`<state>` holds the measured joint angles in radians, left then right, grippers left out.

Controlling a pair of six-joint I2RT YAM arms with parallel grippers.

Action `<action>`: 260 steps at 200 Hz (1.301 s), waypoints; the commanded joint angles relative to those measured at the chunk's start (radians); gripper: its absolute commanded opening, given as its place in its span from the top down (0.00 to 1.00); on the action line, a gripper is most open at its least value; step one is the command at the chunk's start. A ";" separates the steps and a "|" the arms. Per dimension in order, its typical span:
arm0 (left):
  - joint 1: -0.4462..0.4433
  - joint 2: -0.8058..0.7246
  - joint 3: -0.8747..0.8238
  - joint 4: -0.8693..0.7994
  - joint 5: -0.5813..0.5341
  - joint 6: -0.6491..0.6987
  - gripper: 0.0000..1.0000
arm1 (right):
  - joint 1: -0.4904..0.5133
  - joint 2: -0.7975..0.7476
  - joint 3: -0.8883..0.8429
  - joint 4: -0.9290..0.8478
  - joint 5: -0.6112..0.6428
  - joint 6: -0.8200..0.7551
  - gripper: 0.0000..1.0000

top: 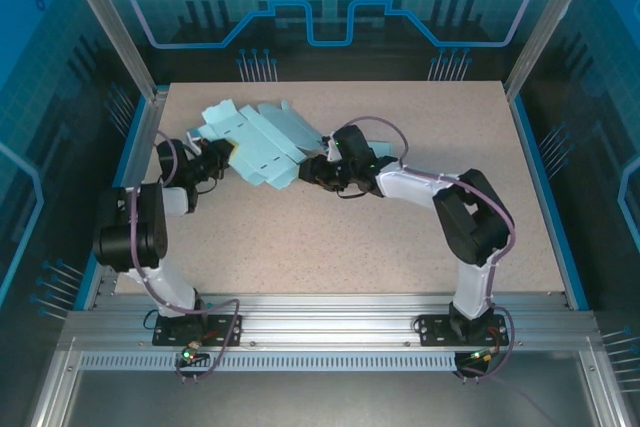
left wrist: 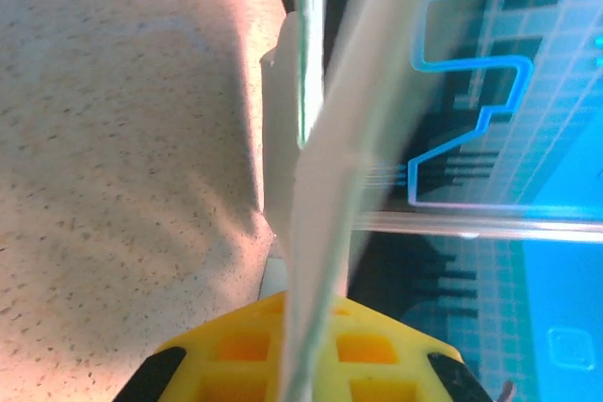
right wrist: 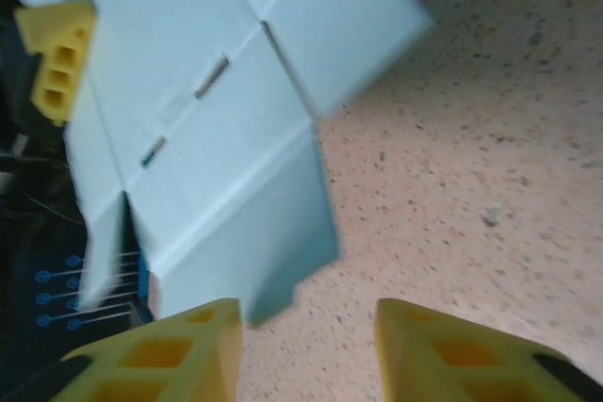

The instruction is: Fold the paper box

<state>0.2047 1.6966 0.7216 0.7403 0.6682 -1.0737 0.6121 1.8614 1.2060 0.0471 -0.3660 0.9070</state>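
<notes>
At the far left of the table (top: 400,247), the paper box (top: 255,137) is held up off the surface, spread out and unfolded between my arms. My left gripper (left wrist: 306,353) pinches its thin edge, I judge to anchor it, while my right gripper (right wrist: 311,327) stands open just beside a flap, free to fold.

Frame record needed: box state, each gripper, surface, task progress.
box: light blue paper box, unfolded, flaps spread, held above the far left part of the table
left gripper: shut on the box's left edge, the sheet seen edge-on between its pads
right gripper: open, at the box's right edge, holding nothing
surface: speckled beige table
progress: box not yet formed
</notes>
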 commanded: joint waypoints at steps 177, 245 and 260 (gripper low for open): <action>-0.182 -0.507 0.631 -1.580 0.353 1.441 1.00 | -0.152 -0.071 -0.091 -0.210 -0.043 -0.434 0.50; -0.307 -0.498 0.654 -1.753 0.293 1.656 1.00 | -0.223 0.101 0.031 -0.164 -0.071 -0.391 0.52; -0.320 -0.495 0.660 -1.773 0.286 1.688 1.00 | -0.247 0.109 0.035 -0.139 -0.087 -0.375 0.52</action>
<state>-0.0921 1.1976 1.3403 -0.9535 0.9401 0.5041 0.4084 1.9434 1.2072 -0.1383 -0.4118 0.5049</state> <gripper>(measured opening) 0.073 0.476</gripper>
